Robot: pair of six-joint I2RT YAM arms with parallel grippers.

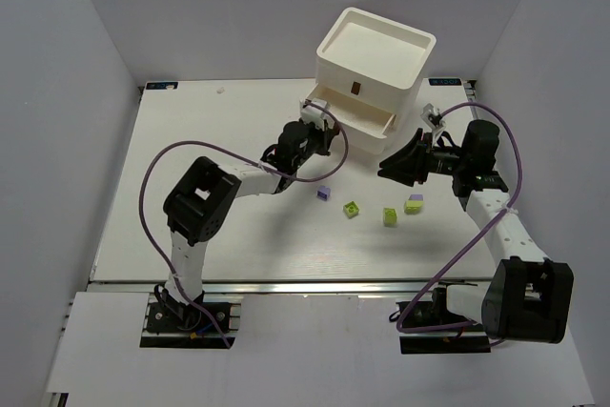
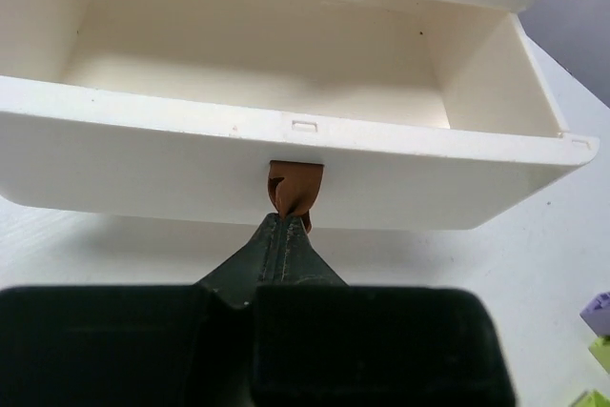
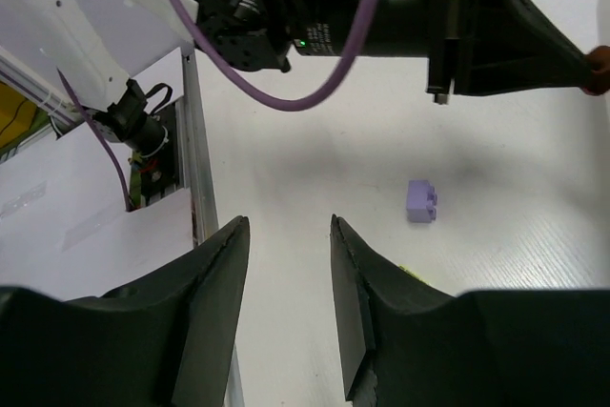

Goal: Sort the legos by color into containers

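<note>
The white drawer unit (image 1: 374,52) stands at the back centre, its lower drawer (image 1: 355,119) pulled out. My left gripper (image 1: 321,132) is shut on that drawer's brown handle (image 2: 295,186), seen close in the left wrist view (image 2: 284,223); the drawer (image 2: 286,154) looks empty inside. A pale purple lego (image 1: 324,193), two lime legos (image 1: 353,208) (image 1: 390,216) and a lime-and-purple piece (image 1: 414,204) lie on the table in front of the unit. My right gripper (image 1: 383,169) is open and empty above the table right of the drawer; its wrist view (image 3: 289,221) shows the purple lego (image 3: 422,201) beyond the fingertips.
The upper drawer is closed, with its own brown handle (image 1: 356,89). White walls enclose the table on three sides. The left arm's cable (image 1: 238,154) loops over the table left of the unit. A purple lego (image 2: 599,312) and lime bits show at the left wrist view's right edge.
</note>
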